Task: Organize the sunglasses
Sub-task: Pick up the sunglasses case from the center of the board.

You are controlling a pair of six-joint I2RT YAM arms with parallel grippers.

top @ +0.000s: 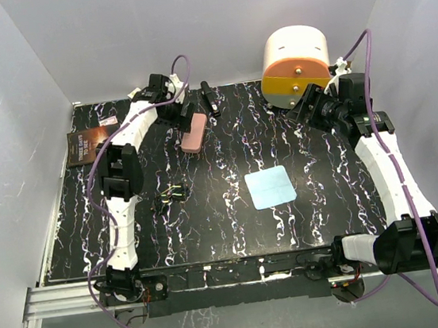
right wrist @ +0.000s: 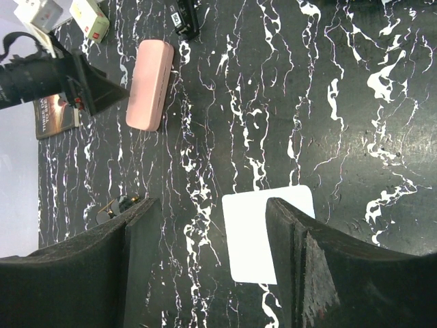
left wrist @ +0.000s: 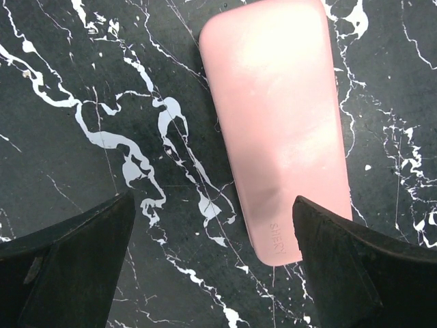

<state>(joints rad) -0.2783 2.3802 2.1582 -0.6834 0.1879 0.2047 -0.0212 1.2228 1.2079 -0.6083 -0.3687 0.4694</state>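
Observation:
The sunglasses [top: 171, 194] are a small dark-framed pair lying on the black marbled table [top: 236, 234], left of centre; the right wrist view catches them [right wrist: 116, 205] partly behind a finger. The pink case [top: 193, 133] lies closed at the back. My left gripper [top: 179, 114] hovers over the case's near end, open; in its own view the case [left wrist: 280, 123] runs up from beside the right finger, and the left gripper [left wrist: 213, 201] holds nothing. My right gripper [top: 306, 107] is raised at the back right, open and empty [right wrist: 212, 205]. The light blue cloth [top: 270, 186] lies flat at centre right.
A dark book [top: 89, 144] lies at the back left edge. A white and orange cylinder [top: 295, 66] stands at the back right, close to my right gripper. A small black object [top: 209, 99] lies behind the case. White walls enclose the table on three sides.

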